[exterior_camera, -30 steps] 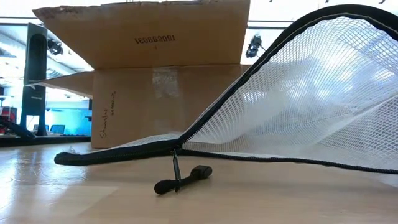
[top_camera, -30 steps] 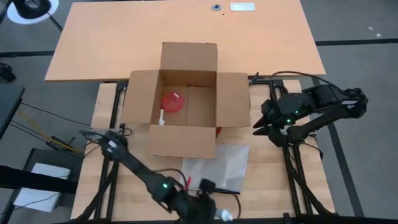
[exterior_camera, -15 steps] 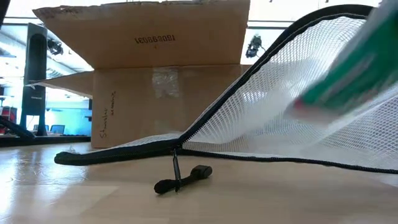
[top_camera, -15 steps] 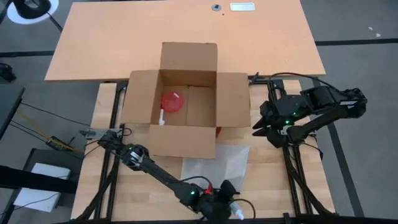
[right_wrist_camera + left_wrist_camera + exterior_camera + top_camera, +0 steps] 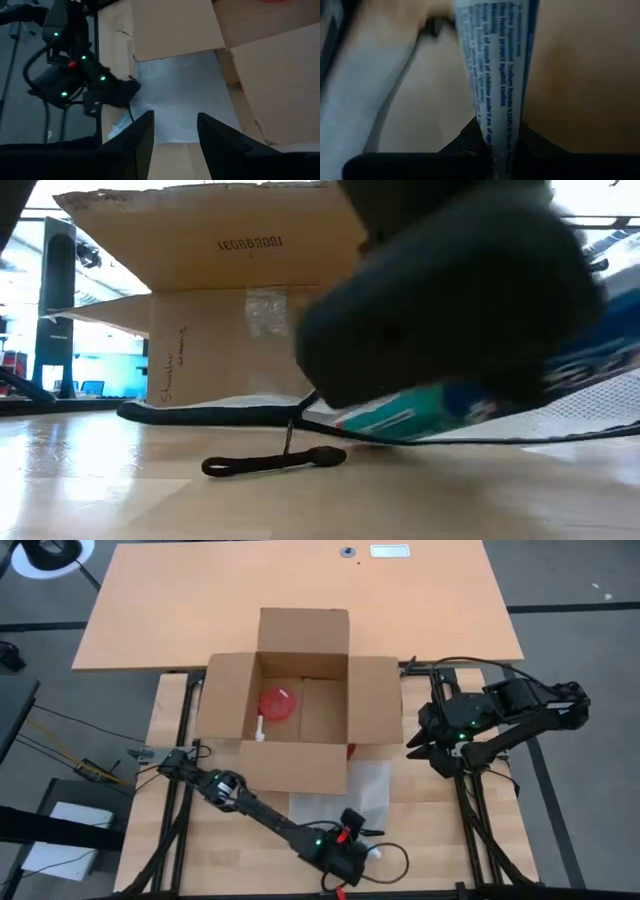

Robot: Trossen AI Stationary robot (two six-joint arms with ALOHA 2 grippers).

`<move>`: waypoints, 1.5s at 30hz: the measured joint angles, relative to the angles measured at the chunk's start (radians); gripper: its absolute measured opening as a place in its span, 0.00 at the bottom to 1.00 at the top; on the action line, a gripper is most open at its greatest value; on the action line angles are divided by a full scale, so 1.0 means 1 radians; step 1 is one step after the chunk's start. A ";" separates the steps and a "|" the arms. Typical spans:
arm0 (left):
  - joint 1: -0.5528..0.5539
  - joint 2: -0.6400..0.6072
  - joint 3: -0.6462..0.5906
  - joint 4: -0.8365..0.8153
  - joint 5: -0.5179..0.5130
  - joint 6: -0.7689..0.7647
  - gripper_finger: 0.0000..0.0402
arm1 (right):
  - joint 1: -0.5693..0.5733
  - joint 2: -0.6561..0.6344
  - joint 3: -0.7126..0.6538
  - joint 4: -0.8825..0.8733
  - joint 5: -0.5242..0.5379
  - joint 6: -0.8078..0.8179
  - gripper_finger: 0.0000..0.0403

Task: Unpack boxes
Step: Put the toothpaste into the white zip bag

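Observation:
The brown cardboard box point(image 5: 300, 705) stands open on the wooden table, its four flaps spread, with a red round item point(image 5: 277, 705) on a white handle inside. A white mesh zip bag point(image 5: 365, 785) lies flat in front of it. Low over the table near the front edge, my left gripper point(image 5: 355, 852) is shut on a printed toothpaste tube point(image 5: 495, 75), whose white cap point(image 5: 379, 852) points away from the fingers. My right gripper point(image 5: 415, 745) hangs open and raised beside the box's right flap, with nothing between its fingers. My left gripper pinches the tube's tail end point(image 5: 497, 137), opposite the cap, between its two fingers. The fingers slant down toward the table and lie along the tube. The tube point(image 5: 450, 412) runs on past the fingertips, nearly level, just above the bag's edge; whether it touches, I cannot tell.
The bag's black zip edge point(image 5: 210, 415) and its pull cord point(image 5: 270, 463) lie on the table by the left gripper. A larger tan tabletop point(image 5: 300, 600) lies beyond the box. Bare wood point(image 5: 440, 830) shows to the right of the bag.
My left gripper has come down to the table with the tube, moving a little toward the box and rolling its wrist. The bag's raised mesh side has sunk, and its zip edge and pull cord have shifted along the table.

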 joint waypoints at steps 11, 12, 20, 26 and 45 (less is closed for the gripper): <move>0.064 0.002 -0.015 -0.180 0.094 -0.518 0.15 | 0.002 0.000 0.000 -0.022 0.003 0.000 0.38; 0.068 0.002 -0.015 -0.182 0.106 -0.544 0.15 | 0.002 0.000 0.000 -0.025 0.003 0.000 0.38; 0.100 -0.002 -0.015 -0.177 0.207 -0.769 0.24 | 0.002 0.000 0.000 -0.029 0.003 0.005 0.38; 0.101 0.006 0.056 -0.218 0.257 -0.770 0.42 | 0.001 0.000 0.000 -0.029 0.004 0.004 0.38; 0.033 -0.004 0.186 -0.182 0.570 -0.660 0.48 | 0.004 0.000 0.000 -0.030 0.003 -0.005 0.38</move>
